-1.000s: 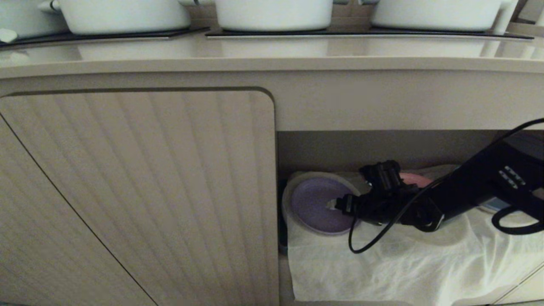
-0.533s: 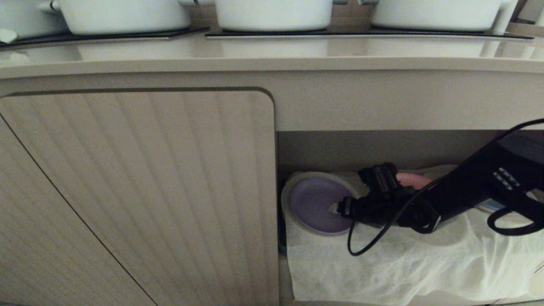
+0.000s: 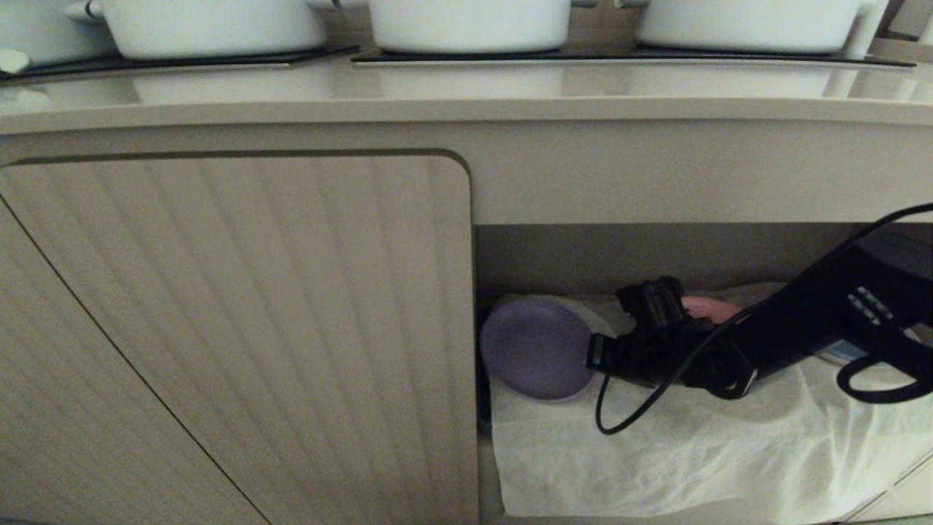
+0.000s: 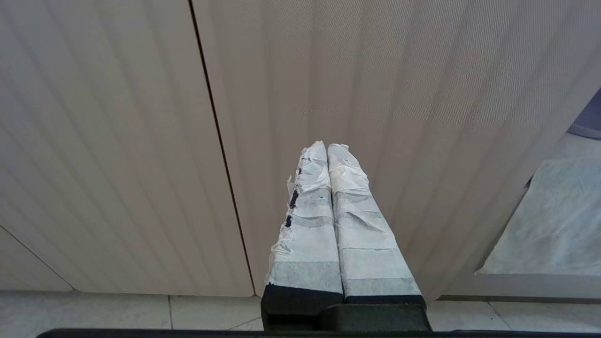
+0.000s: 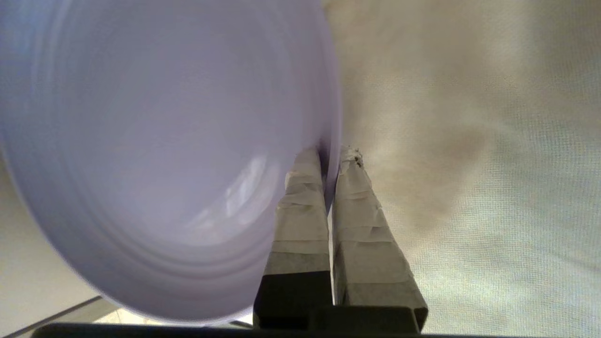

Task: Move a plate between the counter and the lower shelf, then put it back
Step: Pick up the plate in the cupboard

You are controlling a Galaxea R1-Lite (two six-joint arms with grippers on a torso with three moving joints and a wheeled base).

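Since a second ago the right gripper (image 5: 329, 157) has clamped its taped fingers (image 5: 303, 197) on the rim of the plate (image 3: 536, 348), which has tipped up off the white cloth (image 3: 594, 315) it lay on. It sits at the left end of the lower shelf (image 3: 656, 251), over the white cloth (image 3: 656, 452). The left gripper (image 4: 327, 149), fingers pressed together, hangs before the cupboard door (image 4: 117, 141).

Left of the right gripper (image 3: 592, 355), the plate's (image 3: 536, 350) right rim is partly covered by the arm. Behind the wrist, a pink plate (image 3: 705, 308) is mostly hidden. In the right wrist view, the plate (image 5: 164, 155) is cut off at 2 edges. The 4 white pots (image 3: 470, 22) above are cropped.
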